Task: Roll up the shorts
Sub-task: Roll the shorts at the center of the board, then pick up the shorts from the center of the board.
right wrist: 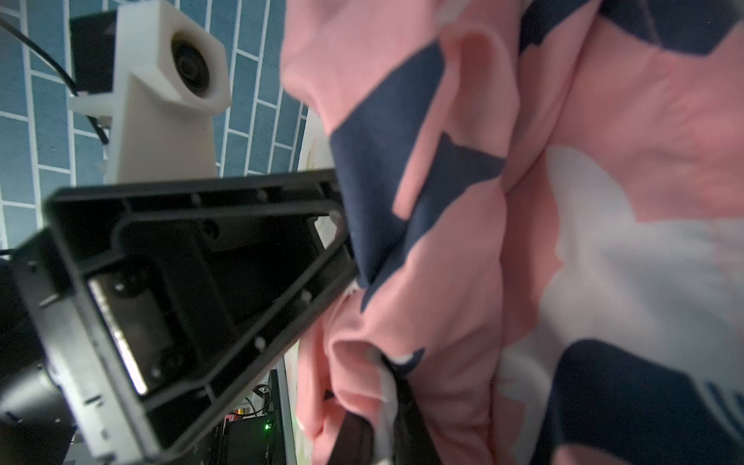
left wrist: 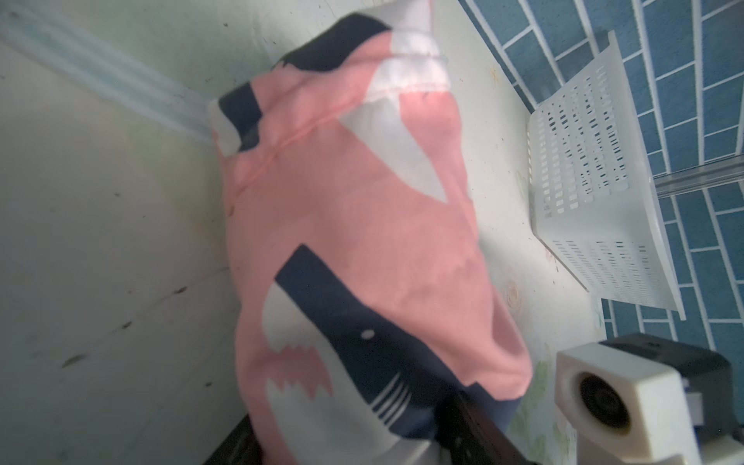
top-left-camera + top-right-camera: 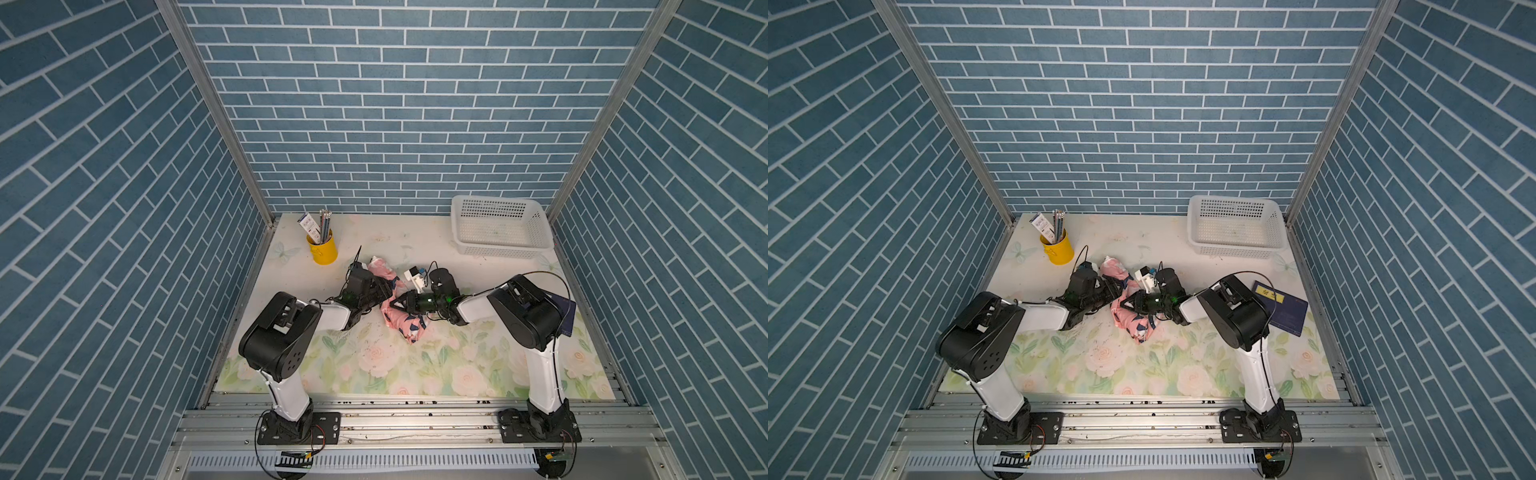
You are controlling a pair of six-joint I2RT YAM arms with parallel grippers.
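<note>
From my screen, I judge the rolling to be partly done. The shorts (image 3: 400,322) are no longer spread flat. They are gathered into a long, lumpy bundle on the surface (image 3: 374,370), near the yellow cup (image 3: 322,250), on the side of the cup that faces the right arm. In both top views one end of the bundle points toward the cup and the other end lies farther from it, crumpled and loose.

The left gripper (image 3: 386,291) has its fingers (image 2: 475,426) wide apart, with the bundle between them. I cannot tell whether they press the cloth or only stand around it. The right gripper (image 3: 397,304) has its fingers (image 1: 406,402) nearly together, and they pinch a fold of the pink fabric.

I do not see a tight, even roll yet. The layers look folded and bunched, not wound. I think what is left is to wind in the loose far end, make the bundle firm, and then let go without it opening.
</note>
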